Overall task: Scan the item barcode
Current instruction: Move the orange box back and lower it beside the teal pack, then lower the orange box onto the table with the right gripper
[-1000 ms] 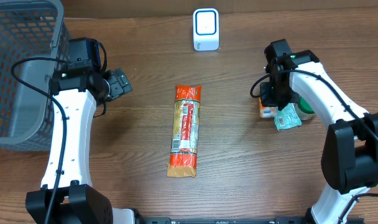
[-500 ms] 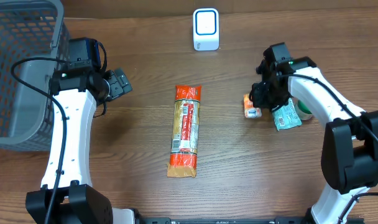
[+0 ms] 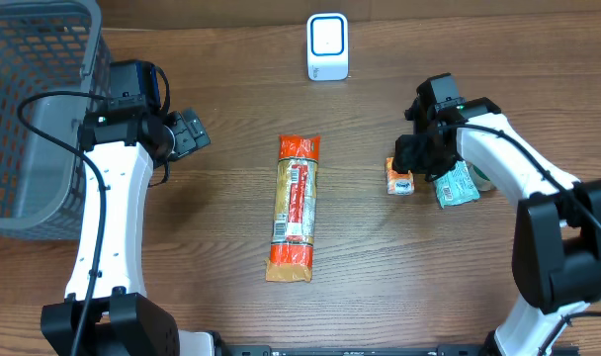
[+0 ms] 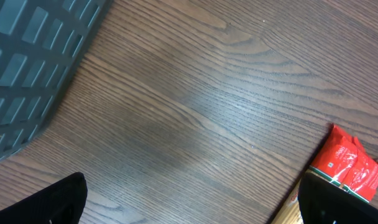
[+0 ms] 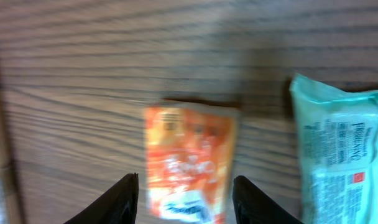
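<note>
Orange packet point(image 3: 400, 177) flat on the wood table point(image 3: 399, 287), 3 o'clock from centre, with a green packet point(image 3: 459, 186) just beside it at its 3 o'clock. Right gripper point(image 5: 184, 198) over it, fingers parted to either side, not clamping it. Left gripper point(image 3: 194, 132) at 9 o'clock, fingers spread wide, nothing between. White scanner point(image 3: 327, 46) at 12 o'clock; long snack pack point(image 3: 295, 208) at centre; grey basket point(image 3: 34, 109) at 10 o'clock
</note>
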Controlling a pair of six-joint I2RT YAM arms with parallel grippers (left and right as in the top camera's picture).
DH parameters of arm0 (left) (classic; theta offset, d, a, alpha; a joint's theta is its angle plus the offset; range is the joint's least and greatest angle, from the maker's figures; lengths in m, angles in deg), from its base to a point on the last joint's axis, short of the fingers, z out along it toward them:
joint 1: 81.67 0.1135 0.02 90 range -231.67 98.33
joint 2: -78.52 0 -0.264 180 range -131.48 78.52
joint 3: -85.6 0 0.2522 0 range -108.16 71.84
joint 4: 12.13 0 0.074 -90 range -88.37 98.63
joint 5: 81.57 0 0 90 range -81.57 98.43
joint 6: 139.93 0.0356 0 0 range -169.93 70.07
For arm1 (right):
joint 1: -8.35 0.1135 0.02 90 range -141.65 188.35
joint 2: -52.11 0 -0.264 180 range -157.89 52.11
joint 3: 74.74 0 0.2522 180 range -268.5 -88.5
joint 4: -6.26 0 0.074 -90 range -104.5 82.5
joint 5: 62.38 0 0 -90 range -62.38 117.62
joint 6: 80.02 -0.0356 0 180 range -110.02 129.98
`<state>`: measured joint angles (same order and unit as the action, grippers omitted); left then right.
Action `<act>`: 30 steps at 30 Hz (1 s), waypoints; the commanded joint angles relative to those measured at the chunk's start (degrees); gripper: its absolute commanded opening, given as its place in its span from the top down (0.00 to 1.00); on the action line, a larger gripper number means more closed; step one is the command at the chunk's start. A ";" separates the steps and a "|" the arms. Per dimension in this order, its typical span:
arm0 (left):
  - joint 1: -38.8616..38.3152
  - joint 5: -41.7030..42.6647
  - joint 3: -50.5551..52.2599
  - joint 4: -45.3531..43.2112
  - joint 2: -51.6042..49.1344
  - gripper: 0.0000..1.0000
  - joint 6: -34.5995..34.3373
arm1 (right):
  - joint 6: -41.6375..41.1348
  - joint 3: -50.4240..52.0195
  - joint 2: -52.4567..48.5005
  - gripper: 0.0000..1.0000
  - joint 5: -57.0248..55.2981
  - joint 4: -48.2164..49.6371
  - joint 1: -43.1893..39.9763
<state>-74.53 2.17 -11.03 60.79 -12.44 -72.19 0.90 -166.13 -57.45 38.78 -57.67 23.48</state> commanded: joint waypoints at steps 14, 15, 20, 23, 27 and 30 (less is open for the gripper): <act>-0.02 -0.13 0.22 0.00 -0.42 0.00 0.66 | -18.38 3.78 5.70 0.65 -36.76 4.70 19.19; -0.02 -0.13 0.22 0.00 -0.42 0.00 0.63 | -18.40 4.13 5.70 0.65 -35.45 4.92 18.58; -0.02 -0.13 0.22 0.00 -0.42 0.00 0.66 | -18.34 5.14 5.70 0.68 -27.96 4.46 14.84; -0.02 -0.13 0.22 0.00 -0.42 0.00 0.66 | -18.38 5.38 5.68 0.68 -27.93 3.98 13.16; -0.02 -0.13 0.22 0.00 -0.42 0.00 0.66 | -18.36 5.42 5.64 0.69 -24.94 3.80 10.99; -0.02 -0.13 0.22 0.00 -0.42 0.00 0.63 | -18.10 5.46 5.62 0.76 -20.48 3.85 9.73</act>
<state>-74.53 2.19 -11.03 60.79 -12.44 -72.19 -17.06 -161.12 -52.64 13.69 -53.98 34.22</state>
